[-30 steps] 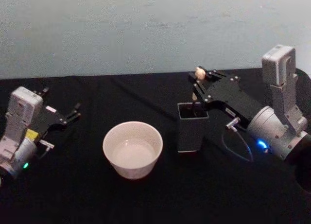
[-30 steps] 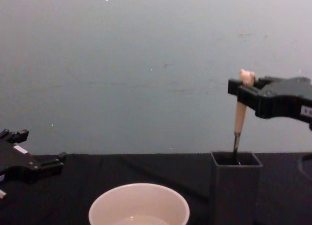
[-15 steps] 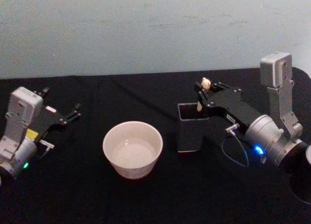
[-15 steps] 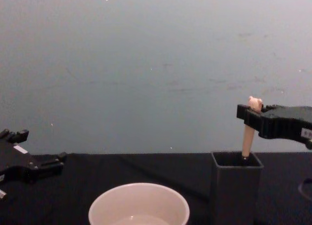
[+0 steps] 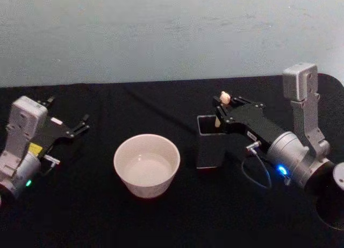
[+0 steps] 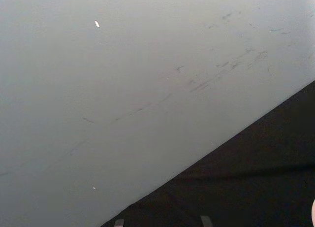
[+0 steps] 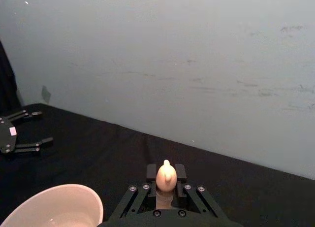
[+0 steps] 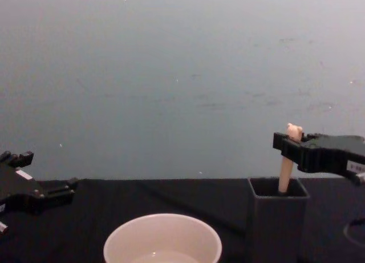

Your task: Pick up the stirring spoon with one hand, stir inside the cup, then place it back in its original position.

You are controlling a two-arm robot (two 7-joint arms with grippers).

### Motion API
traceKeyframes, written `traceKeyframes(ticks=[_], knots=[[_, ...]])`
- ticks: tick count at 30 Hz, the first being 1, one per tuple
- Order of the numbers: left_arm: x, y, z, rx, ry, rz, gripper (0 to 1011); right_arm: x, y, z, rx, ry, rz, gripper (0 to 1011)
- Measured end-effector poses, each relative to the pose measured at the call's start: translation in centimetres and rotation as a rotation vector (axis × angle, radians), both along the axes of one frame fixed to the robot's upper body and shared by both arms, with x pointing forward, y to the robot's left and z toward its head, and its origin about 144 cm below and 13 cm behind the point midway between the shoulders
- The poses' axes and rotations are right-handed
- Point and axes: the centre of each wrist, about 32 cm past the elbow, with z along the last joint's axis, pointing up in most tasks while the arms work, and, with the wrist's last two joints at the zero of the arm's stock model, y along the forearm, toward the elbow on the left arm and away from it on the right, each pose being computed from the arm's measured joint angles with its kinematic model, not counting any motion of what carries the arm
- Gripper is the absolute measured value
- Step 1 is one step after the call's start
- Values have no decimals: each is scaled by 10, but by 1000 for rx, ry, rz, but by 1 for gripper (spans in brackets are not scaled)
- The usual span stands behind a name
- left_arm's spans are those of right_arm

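On the black table point(image 5: 161, 221) under a grey wall point(image 5: 161, 33), my right gripper point(image 5: 221, 109) clenches the stirring spoon point(image 8: 283, 177) inside the dark holder point(image 5: 210, 146) right of centre, the cup point(image 5: 146, 164) sits lower centre, and my left gripper point(image 5: 80, 125) rests released at far left.

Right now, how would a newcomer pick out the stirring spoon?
On the black table, right of the cup, stands a dark square holder. The stirring spoon rises from it, gripped by the right gripper; its beige, bear-headed handle marks it out.
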Motion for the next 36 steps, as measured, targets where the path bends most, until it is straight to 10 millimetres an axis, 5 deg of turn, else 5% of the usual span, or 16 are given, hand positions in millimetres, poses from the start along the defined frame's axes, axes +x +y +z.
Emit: traceKeyframes(ticks=[31,36], knots=[[0,0,0,0,0,0,1001,3,3,-5,-24,7,-2,214],[0,0,0,0,0,0,1001,3,3,-5,-24,7,-2,357]])
